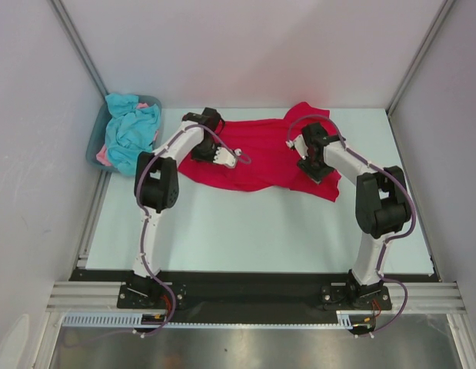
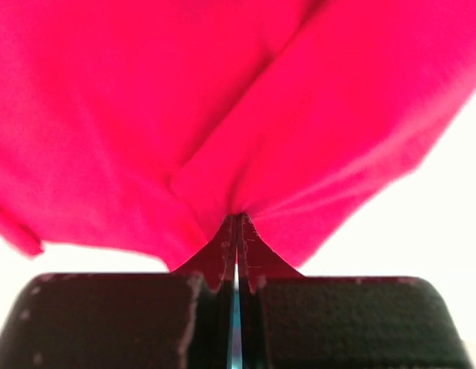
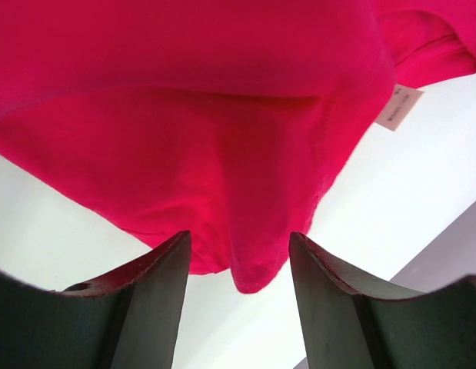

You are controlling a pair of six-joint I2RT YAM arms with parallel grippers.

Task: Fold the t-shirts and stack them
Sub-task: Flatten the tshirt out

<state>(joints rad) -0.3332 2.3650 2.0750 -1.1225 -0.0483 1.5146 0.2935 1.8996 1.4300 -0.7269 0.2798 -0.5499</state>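
I see the grey-blue tub at the far left corner, holding a turquoise shirt with a pink shirt peeking out beside it. The red shirt lies crumpled across the far middle of the pale table, with white walls around it. My left claw pinches a fold of the red shirt. My right claw stands spread over the shirt's edge.

Lab test cell on my feed: white panel walls, aluminium extrusion frame, pale bench table.
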